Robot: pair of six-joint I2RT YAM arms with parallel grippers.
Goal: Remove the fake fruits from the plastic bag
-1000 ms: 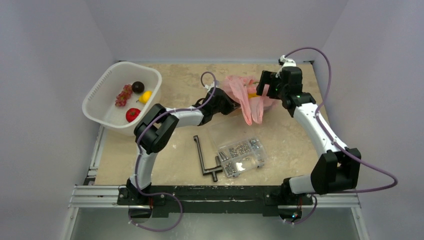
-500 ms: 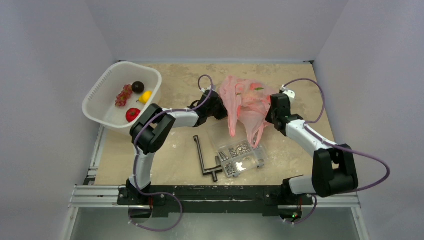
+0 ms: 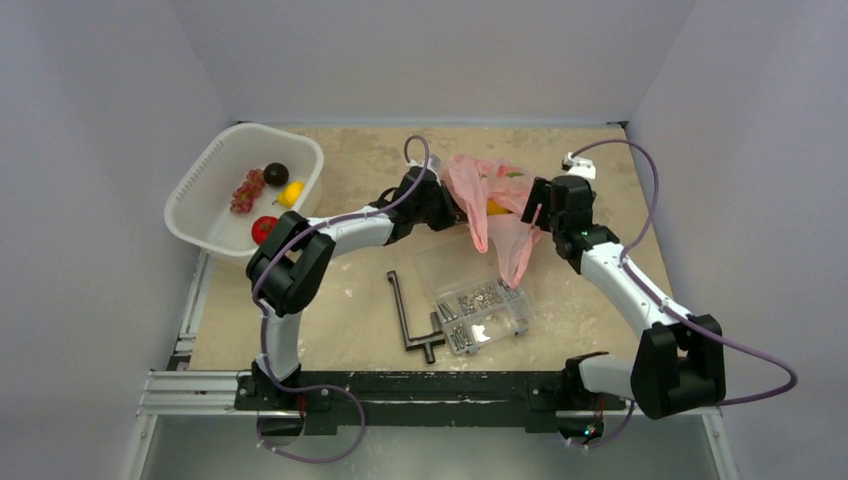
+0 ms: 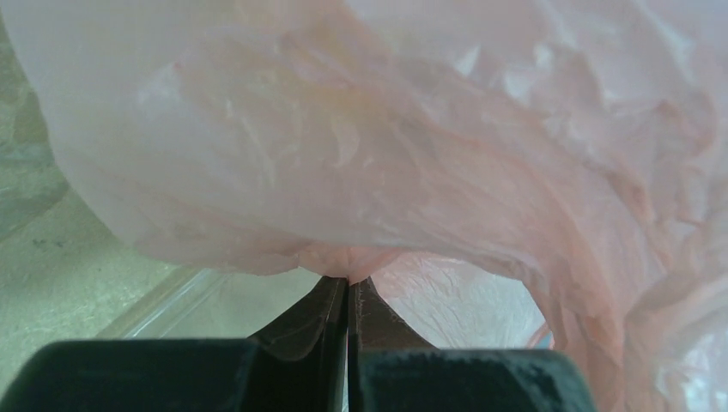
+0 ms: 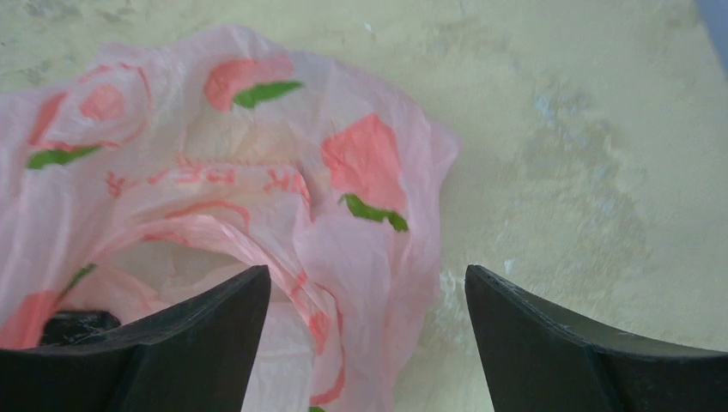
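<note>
The pink plastic bag (image 3: 492, 205) hangs lifted between my two grippers at the table's far middle. A yellow fruit (image 3: 497, 208) shows through it. My left gripper (image 3: 452, 205) is shut on the bag's left edge; in the left wrist view the fingertips (image 4: 348, 287) pinch a fold of the pink plastic (image 4: 412, 154). My right gripper (image 3: 532, 205) is open at the bag's right side; in the right wrist view (image 5: 365, 279) its jaws stand wide apart over the bag's rose-printed plastic (image 5: 343, 197), holding nothing. Grapes (image 3: 246, 190), a dark fruit (image 3: 276, 173), a lemon (image 3: 292, 192) and a red fruit (image 3: 264, 229) lie in the basket.
The white basket (image 3: 205, 165) stands at the far left. A clear compartment box (image 3: 483, 310) of screws and a black crank tool (image 3: 410, 318) lie in front of the bag, near the table's middle.
The right gripper swung down beside the bag and now stands open. The bag spread wide, then hangs narrower again. The left gripper has kept its pinch, shifting slightly.
</note>
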